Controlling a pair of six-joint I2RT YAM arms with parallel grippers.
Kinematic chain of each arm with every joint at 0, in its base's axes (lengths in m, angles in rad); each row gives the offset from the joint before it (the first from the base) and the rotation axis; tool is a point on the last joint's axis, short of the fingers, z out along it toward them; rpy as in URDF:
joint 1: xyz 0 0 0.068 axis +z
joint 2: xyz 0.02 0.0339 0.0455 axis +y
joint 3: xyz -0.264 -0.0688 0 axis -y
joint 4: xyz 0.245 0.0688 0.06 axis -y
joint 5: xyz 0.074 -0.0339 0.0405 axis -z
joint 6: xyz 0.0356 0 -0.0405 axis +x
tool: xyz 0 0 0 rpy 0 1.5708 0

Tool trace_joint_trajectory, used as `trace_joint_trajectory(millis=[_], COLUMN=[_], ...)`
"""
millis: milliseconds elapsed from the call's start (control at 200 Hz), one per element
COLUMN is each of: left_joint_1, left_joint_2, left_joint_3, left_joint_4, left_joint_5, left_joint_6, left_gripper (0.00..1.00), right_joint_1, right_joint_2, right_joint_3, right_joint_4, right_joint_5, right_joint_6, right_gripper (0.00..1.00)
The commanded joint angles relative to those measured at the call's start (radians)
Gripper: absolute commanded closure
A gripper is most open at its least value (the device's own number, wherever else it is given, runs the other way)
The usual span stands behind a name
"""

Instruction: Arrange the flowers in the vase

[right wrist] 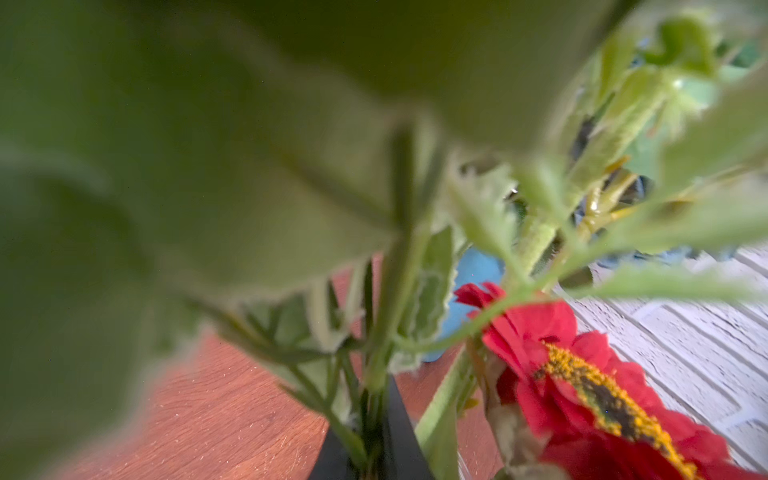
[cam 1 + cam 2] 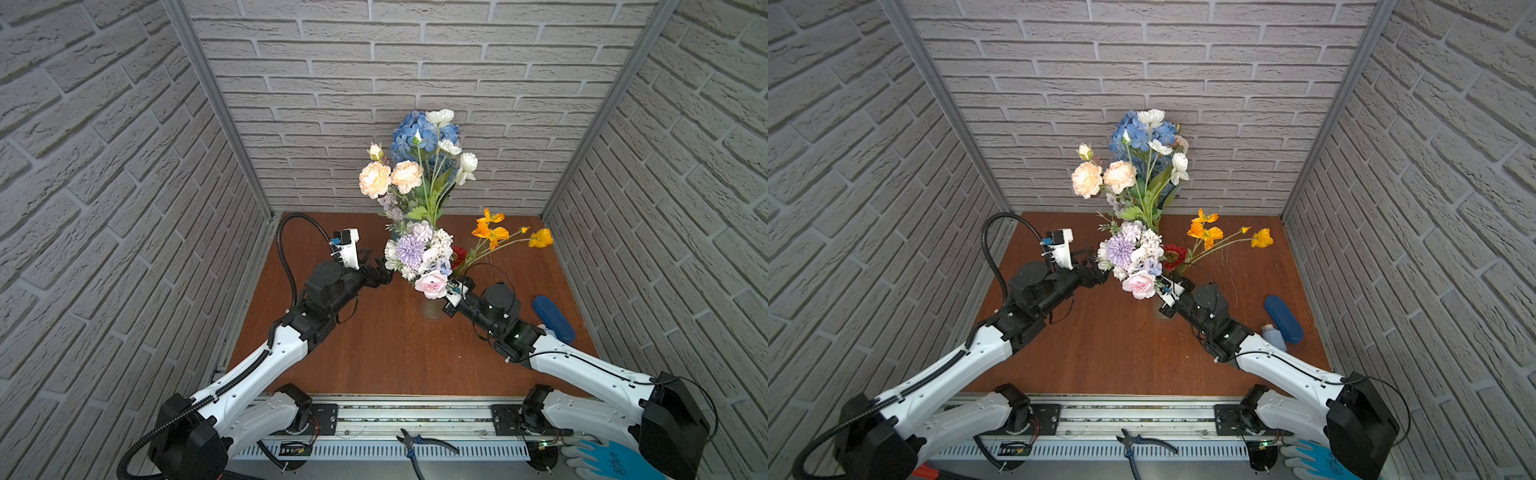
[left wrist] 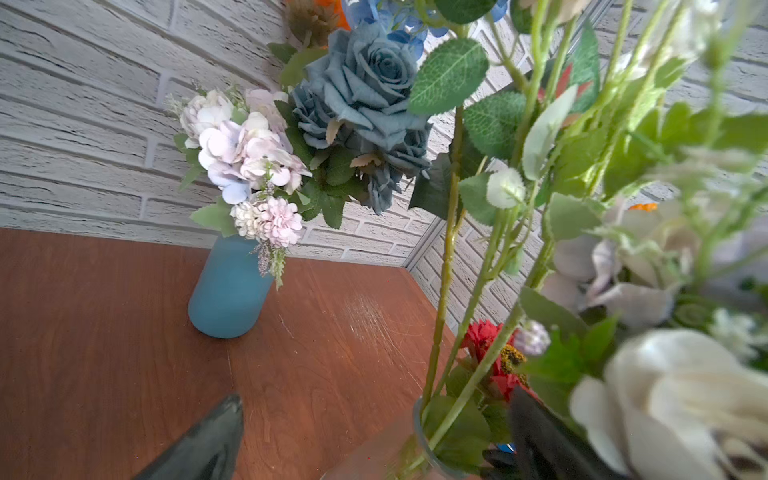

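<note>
Seating the pastel bunch in the glass vase seemed the step; right gripper pinched its stems above the rim, I think, left gripper gaped beside it. Next: gentle release.

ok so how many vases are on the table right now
2. A blue vase stands at the back; a clear glass vase stands in front of it, nearer the middle. The flowers might hide others.

On the table, a vase with flowers in it stands between the left fingers and the right fingers. A second vase, also filled, stands beyond the left fingers. A case lies right of the right fingers.
</note>
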Motion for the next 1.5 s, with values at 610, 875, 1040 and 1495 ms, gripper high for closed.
trace_joint_trajectory(millis=[610, 875, 1040, 1495], left_joint_1=[-0.053, -0.053, -0.056, -0.056], left_joint_2=[0.009, 0.026, 0.031, 0.035], left_joint_3=[0.047, 0.055, 0.059, 0.066], left_joint_4=[0.048, 0.050, 0.055, 0.045], left_joint_5=[0.004, 0.009, 0.011, 0.009], left_joint_6=[0.018, 0.020, 0.014, 0.012], left_gripper=[0.02, 0.02, 0.02, 0.02], right_joint_1=[-0.006, -0.006, -0.006, -0.005], right_joint_2=[-0.016, -0.051, -0.068, -0.094], right_joint_3=[-0.091, -0.068, -0.026, -0.002], right_joint_4=[0.098, 0.060, 0.008, -0.024], right_joint_5=[0.103, 0.073, 0.027, 0.037], right_joint_6=[0.185, 0.185, 0.212, 0.257], right_gripper=[0.63, 0.47, 0.48, 0.81])
